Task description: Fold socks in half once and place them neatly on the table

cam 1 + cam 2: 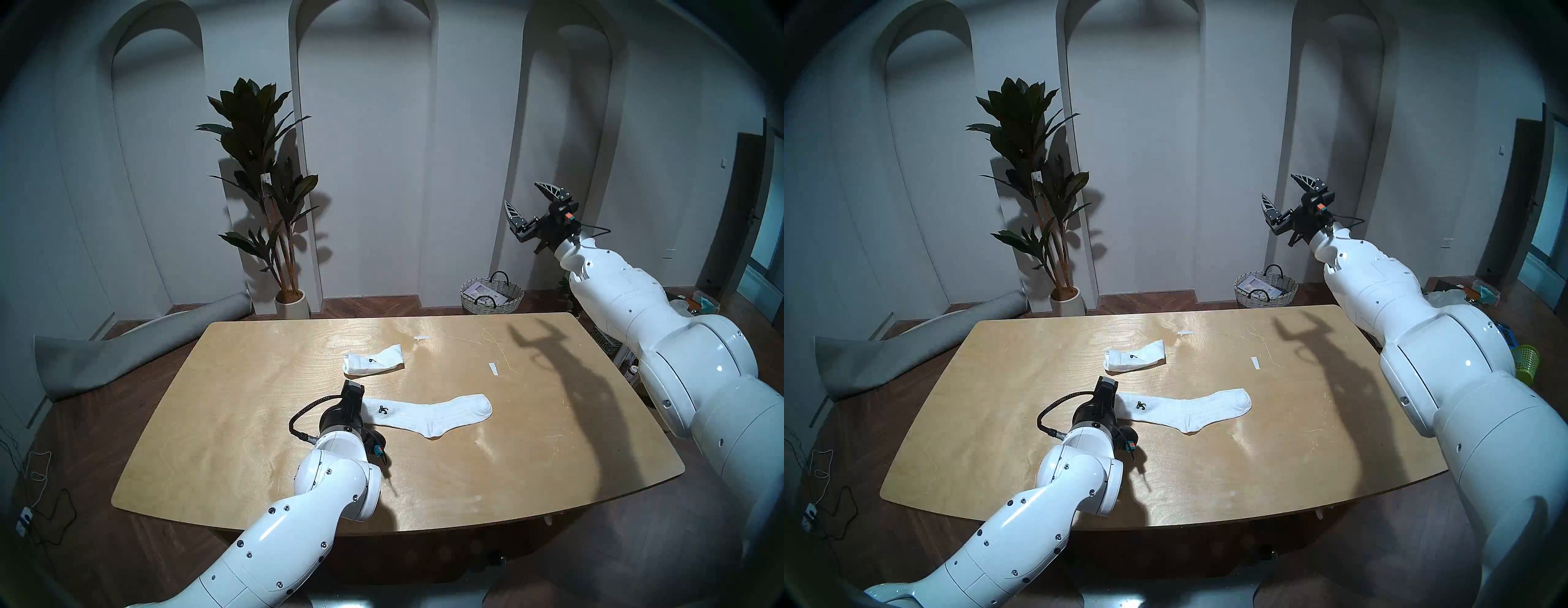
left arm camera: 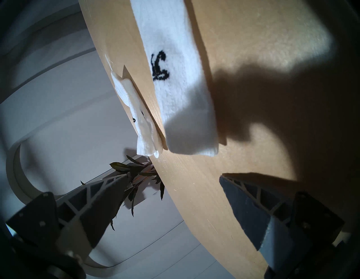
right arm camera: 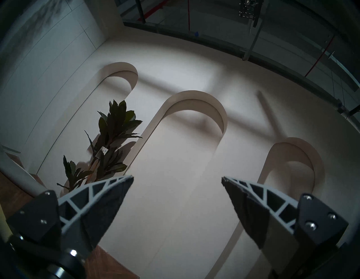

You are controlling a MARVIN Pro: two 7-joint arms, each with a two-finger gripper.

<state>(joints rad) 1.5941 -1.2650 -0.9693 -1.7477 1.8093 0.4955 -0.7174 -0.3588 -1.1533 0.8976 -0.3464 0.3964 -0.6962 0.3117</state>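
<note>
We locate the unfolded sock (image 1: 428,414) flat on the surface (image 1: 237,458), near centre. Its long axis runs left to right: cuff at the left, toe at the right, heel toward the near edge. The left pincer (image 2: 173,196) sits just short of the cuff, released, jaws spread and empty; in the left wrist view the cuff edge lies directly ahead of the fingertips (image 2: 233,187). The left arm is by far the nearer. The right pincer (image 1: 530,204) is raised well above the far right corner, released, empty. The folded sock (image 1: 372,360) rests farther back, apart from the other. We judge the next grasp to be the cuff.
</note>
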